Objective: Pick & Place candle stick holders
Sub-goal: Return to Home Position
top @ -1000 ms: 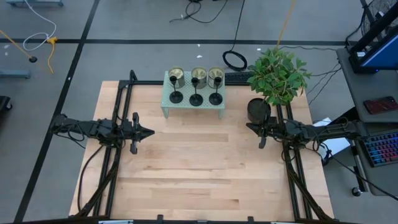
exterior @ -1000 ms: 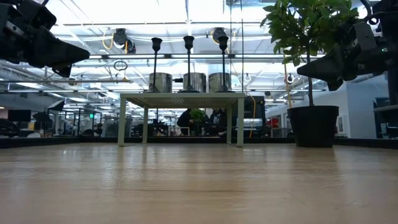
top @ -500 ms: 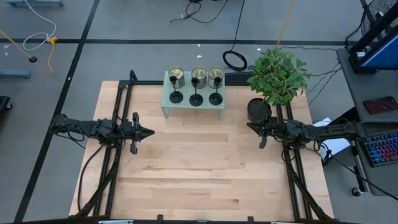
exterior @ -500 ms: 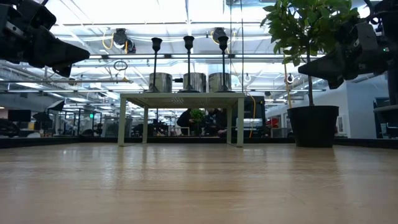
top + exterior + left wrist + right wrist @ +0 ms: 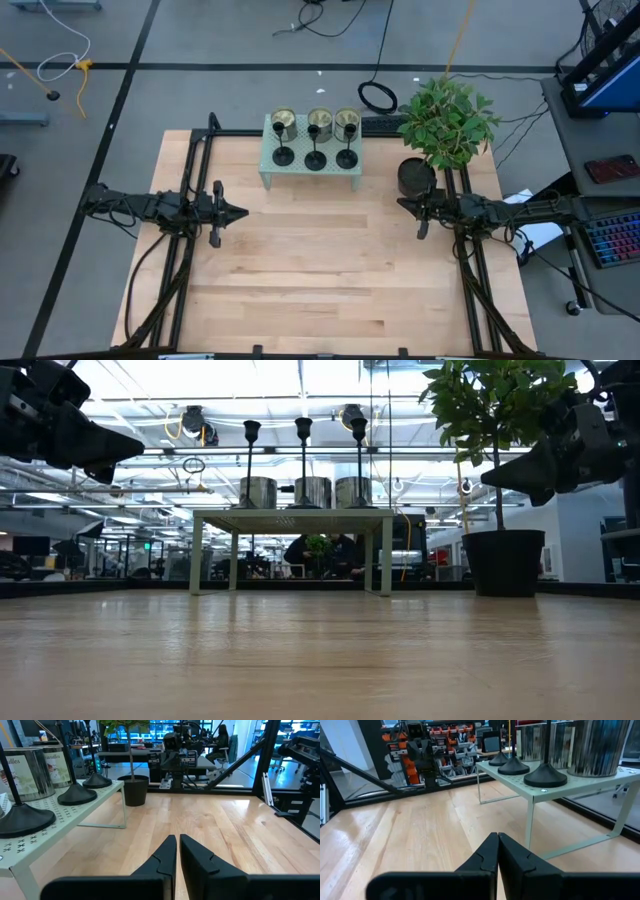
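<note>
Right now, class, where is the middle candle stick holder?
In the high view the middle candle stick holder stands on the pale green shelf at the table's far edge, between the other two holders, before the middle can.

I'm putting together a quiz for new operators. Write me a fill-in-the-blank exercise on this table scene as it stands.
1. All ___ candle stick holders stand on the shelf.
2. Also on that shelf, behind the holders, stand three round metal ___.
3. The left gripper and right gripper are both ___, holding nothing.
4. The potted plant stands beside the ___ arm.

Missing words: three; cans; shut; right.
</note>
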`<action>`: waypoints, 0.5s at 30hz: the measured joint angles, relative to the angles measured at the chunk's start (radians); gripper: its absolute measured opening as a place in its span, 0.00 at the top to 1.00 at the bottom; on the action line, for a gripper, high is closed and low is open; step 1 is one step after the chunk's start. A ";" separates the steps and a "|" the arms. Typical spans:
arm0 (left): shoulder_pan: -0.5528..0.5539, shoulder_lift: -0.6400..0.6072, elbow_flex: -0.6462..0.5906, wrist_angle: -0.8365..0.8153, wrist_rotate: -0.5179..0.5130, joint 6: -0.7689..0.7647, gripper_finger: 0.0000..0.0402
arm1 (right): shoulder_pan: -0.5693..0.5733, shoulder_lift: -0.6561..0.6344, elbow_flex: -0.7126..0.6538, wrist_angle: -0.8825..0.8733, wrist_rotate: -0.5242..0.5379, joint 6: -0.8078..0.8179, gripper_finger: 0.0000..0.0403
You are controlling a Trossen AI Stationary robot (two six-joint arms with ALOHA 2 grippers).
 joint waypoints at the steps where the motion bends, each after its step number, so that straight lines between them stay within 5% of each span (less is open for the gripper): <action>1: 0.000 0.000 0.000 0.000 0.000 0.000 0.94 | 0.000 0.000 0.000 0.000 0.000 -0.001 0.99; 15: 0.000 0.002 0.000 -0.001 0.000 0.026 0.94 | 0.000 0.005 0.000 -0.027 -0.002 -0.001 0.99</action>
